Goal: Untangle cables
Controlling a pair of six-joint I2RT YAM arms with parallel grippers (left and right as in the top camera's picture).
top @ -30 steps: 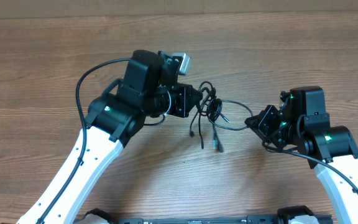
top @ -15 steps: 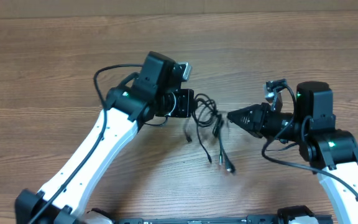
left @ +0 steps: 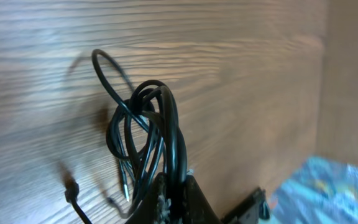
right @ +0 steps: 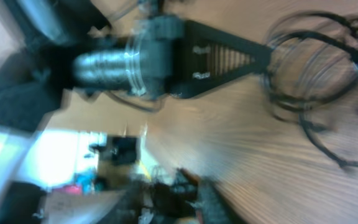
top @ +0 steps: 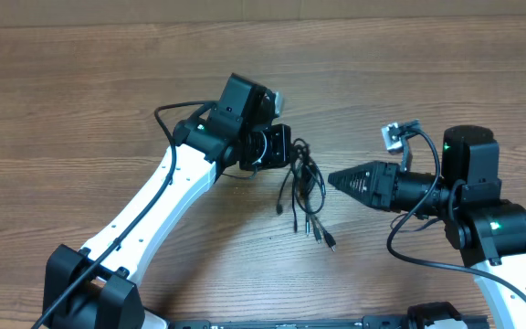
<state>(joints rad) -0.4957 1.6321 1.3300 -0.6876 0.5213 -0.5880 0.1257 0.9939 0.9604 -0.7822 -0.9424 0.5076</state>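
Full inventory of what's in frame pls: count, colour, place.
thin black flexible cables: one tangled bunch, strand count unclear, black, table centre
brown wooden table: one, brown, under everything
left gripper: one, black, centre, fingers shut on the bunch
right gripper: one, black, just right of the bunch, opening unclear
left arm and right arm: two, white with black joints, coming in from the near edge

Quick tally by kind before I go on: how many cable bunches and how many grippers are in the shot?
cable bundle: 1, pinched in the left gripper; single strands too tangled to count
Grippers: 2, the left gripper and the right gripper
Total: 3
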